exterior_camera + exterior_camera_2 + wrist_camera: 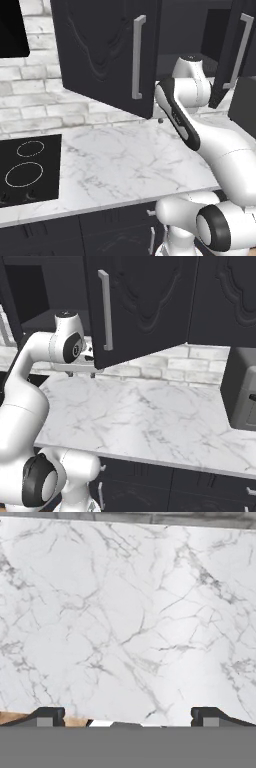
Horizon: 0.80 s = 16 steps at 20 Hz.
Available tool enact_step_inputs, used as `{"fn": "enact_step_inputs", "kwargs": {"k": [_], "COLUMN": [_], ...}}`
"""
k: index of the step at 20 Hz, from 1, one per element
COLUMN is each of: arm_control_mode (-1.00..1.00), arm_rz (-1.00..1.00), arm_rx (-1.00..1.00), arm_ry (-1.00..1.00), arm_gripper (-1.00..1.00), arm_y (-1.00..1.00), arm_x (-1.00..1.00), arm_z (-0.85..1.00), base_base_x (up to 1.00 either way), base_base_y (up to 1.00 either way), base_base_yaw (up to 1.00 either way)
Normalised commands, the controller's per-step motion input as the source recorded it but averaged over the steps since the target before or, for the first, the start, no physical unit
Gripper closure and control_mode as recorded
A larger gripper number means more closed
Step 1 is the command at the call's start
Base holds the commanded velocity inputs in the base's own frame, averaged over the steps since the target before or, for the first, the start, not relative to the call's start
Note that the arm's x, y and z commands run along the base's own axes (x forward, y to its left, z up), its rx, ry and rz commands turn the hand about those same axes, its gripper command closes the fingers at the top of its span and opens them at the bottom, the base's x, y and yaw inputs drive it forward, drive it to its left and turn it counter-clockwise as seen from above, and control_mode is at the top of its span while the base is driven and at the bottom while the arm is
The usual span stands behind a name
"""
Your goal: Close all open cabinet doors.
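2 black upper doors stand open above the marble surface (125, 160). In the left base view the left door (107, 50) swings out toward the camera, its carved panel facing forward and its long silver handle (137, 56) running down near its free edge. The right door (235, 50) is also swung out, seen nearly edge-on, with its own bar handle (241, 50). Between them the dark cabinet interior (190, 35) is exposed.

In the right base view the same right door (145, 301) hangs out over the surface (150, 411), handle (105, 308) at its left edge, and a closed door (227, 301) sits flush beside it on the right.

The arm's wrist sits under the open cabinet, between the 2 doors. The hand (80, 374) points down at the surface, just below the lower edge of the right door, apart from it as far as the views show. In the hand view its 2 fingertips (47, 716) are spread wide over bare marble (130, 622), with nothing between them.

A black cooktop (27, 170) lies on the surface to the left, well apart from the arm. A dark appliance (242, 391) stands on the surface at the far right.
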Motion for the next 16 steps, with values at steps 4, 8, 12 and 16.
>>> {"fn": "enact_step_inputs", "kwargs": {"k": [4,8,12,16], "arm_control_mode": [1.00,1.00,1.00,1.00], "arm_rz": [0.00,0.00,0.00,0.00], "arm_rx": [0.00,0.00,0.00,0.00], "arm_ry": [0.00,0.00,0.00,0.00], "arm_gripper": [-1.00,-1.00,-1.00,-1.00], "arm_y": [0.00,0.00,0.00,0.00], "arm_x": [0.00,0.00,0.00,0.00], "arm_z": [0.00,0.00,0.00,0.00], "base_base_x": [0.34,0.36,0.28,0.05], "base_base_y": [-0.06,-0.04,-0.01,0.00], "base_base_yaw": [0.00,0.00,0.00,0.00]}}
